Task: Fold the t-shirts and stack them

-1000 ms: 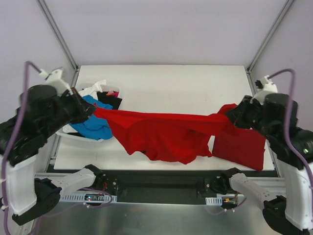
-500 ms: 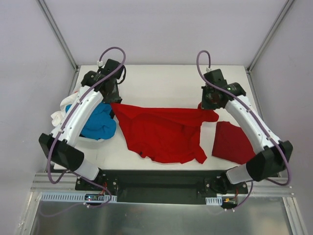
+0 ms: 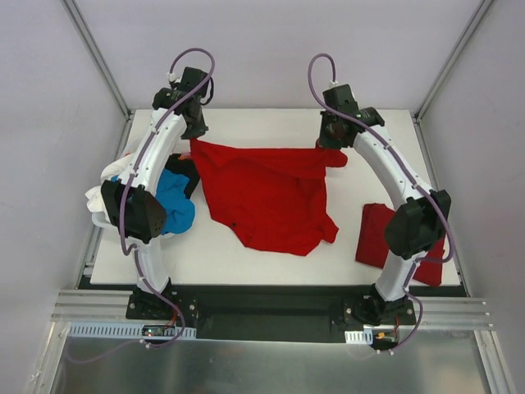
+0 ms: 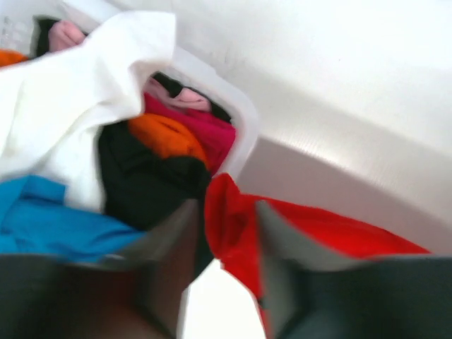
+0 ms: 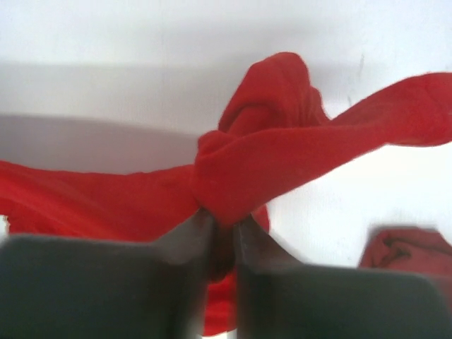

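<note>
The red t-shirt (image 3: 267,193) now lies spread on the table (image 3: 205,258), its far hem running from the left jaws to the right jaws and its body trailing from them toward the arm bases; a second ago it hung stretched in the air between the arms, high over the table, and half a second ago it was only midway across; so the carry-and-lay-out is, by my reading, just finished. In the left wrist view the left jaws stand a little apart, one finger (image 4: 173,244) on each side of the shirt's corner, bare table showing in the gap; they were pressed together a moment back, so this looks like the start of letting go. The right jaws are around a bunched shoulder or sleeve of the same shirt, fingers (image 5: 187,240) a little apart and opening. The cloth is not flat; folds gather below the right jaws and the near hem curls; smoothing probably comes before any fold. A folded red t-shirt (image 3: 381,238) rests well toward the bases from the right jaws; the basket (image 4: 244,131) of unfolded shirts, blue (image 3: 174,205) among them, sits just outside the left jaws.
</note>
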Action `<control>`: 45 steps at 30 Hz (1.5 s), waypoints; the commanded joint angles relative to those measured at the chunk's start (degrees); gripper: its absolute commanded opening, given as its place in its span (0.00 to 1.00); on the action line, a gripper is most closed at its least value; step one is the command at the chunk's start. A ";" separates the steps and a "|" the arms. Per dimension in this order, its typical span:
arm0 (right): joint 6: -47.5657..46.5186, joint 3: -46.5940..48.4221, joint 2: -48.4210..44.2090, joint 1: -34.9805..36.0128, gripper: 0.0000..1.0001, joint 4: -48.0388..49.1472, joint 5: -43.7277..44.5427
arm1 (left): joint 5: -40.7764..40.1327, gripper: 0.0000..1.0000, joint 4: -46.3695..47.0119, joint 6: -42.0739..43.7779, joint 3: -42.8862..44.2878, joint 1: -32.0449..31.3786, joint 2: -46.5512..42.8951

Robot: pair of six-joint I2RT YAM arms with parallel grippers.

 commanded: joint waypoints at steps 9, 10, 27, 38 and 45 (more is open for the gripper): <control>0.44 1.79 -0.51 -2.13 0.96 0.10 -9.34 | 5.28 0.99 0.76 1.62 2.59 -0.09 1.12; -0.08 0.03 -2.52 -0.91 0.96 -1.73 -10.16 | 3.97 0.99 0.76 2.24 0.39 -2.79 -0.91; -0.88 -14.49 -13.09 11.14 0.01 -8.17 -7.97 | 3.26 0.00 -9.71 -10.85 -44.88 -17.15 -34.24; 0.00 -13.35 -13.26 13.07 0.01 -8.25 -5.95 | 7.11 0.00 5.32 -8.92 -59.56 -14.53 -30.12; 0.27 -13.44 -13.44 13.87 0.01 -8.69 -5.33 | 11.43 0.00 12.18 -3.91 -61.77 -4.41 -27.65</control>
